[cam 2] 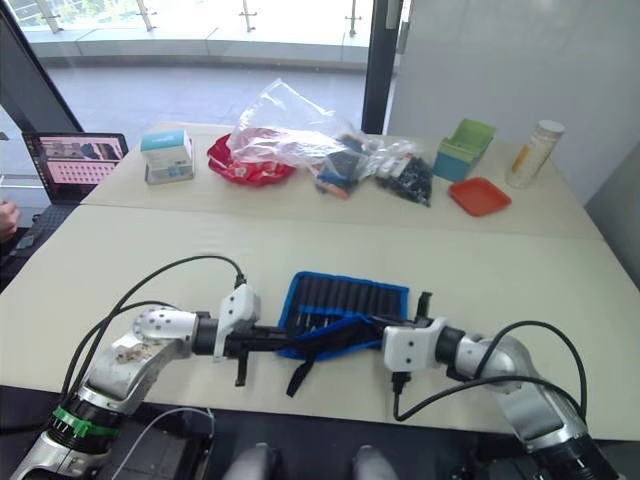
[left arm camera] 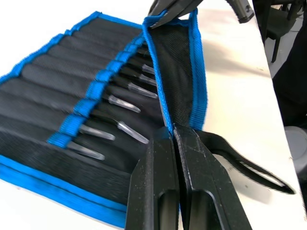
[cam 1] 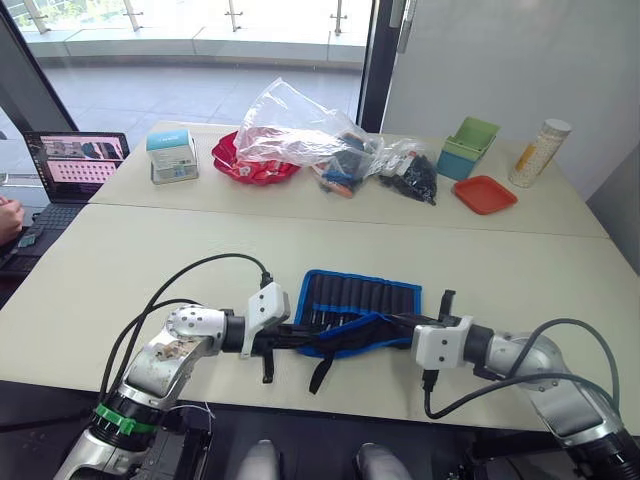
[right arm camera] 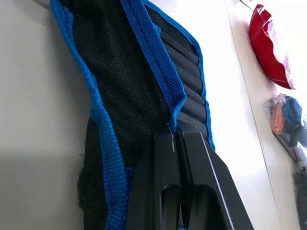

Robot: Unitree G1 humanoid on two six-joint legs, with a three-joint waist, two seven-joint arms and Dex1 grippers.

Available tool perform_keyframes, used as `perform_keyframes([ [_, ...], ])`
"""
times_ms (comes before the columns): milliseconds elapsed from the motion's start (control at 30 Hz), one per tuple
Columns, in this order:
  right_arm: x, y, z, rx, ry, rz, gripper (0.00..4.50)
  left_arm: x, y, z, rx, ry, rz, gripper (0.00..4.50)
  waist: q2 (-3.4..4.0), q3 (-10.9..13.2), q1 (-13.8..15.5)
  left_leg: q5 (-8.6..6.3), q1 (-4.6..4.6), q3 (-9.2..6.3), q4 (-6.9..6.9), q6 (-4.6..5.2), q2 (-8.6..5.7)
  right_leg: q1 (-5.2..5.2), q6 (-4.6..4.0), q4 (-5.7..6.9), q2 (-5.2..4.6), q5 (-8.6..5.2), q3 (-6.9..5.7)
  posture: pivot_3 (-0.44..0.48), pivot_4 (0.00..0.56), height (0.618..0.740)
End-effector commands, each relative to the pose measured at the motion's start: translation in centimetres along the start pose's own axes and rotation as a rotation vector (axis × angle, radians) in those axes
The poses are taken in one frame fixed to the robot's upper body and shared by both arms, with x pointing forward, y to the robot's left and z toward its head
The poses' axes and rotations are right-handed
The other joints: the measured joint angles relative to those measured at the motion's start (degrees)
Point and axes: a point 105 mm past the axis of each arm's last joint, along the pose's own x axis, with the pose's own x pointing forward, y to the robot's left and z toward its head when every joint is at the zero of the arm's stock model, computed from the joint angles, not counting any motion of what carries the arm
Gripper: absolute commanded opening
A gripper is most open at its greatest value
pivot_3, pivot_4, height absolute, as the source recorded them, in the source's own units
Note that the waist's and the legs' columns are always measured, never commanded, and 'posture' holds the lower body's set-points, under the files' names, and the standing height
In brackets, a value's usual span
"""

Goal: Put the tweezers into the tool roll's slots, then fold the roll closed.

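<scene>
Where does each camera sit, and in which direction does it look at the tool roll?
Left eye view: on the head, looking forward and down at the tool roll on the table; both arms show.
Right eye view: beside it, same scene, same arms.
Left wrist view: along the left gripper, shut on the roll's flap, tweezers in the slots; the right gripper appears beyond.
Right wrist view: along the right gripper, shut on the flap's other end.
Shared: every view shows the tool roll.
</scene>
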Motion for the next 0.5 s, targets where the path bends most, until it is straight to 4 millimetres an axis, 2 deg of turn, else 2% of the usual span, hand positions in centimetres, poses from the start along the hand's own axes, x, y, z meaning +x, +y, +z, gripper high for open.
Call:
perform_keyframes([
  [33,-0.9,-0.8,0.5,0.009,0.008,-0.049,0.0,1.0,0.3,0.5,0.017,-0.013,-0.03,0.02,0.0,0.0,0.33,0.0,0.0,-0.03,0.0,0.0,0.0,0.02,0.0,0.0,0.0,0.0,-0.03,0.0,0.15,0.717],
  [200,-0.9,0.1,1.0,0.119,0.003,-0.054,0.0,1.1,1.6,0.2,0.019,0.017,-0.01,0.02,0.01,0.0,0.12,0.0,0.01,-0.01,0.0,0.0,0.02,0.0,0.0,0.0,0.04,0.0,0.02,0.0,0.15,0.717],
  [367,-1.1,0.2,1.2,0.227,0.007,-0.092,0.0,1.3,2.5,0.4,0.04,0.027,0.014,0.02,0.01,0.0,0.18,0.0,0.0,-0.01,0.01,0.0,0.0,0.01,0.0,0.0,0.03,0.0,0.01,0.0,0.15,0.717],
  [500,-1.4,0.3,0.9,0.305,0.011,-0.108,1.23,1.5,2.9,0.2,0.049,0.043,0.038,0.0,0.01,0.0,0.2,0.0,-0.02,0.0,0.01,0.0,-0.01,0.01,0.0,-0.02,0.01,0.0,0.02,0.0,0.15,0.717],
])
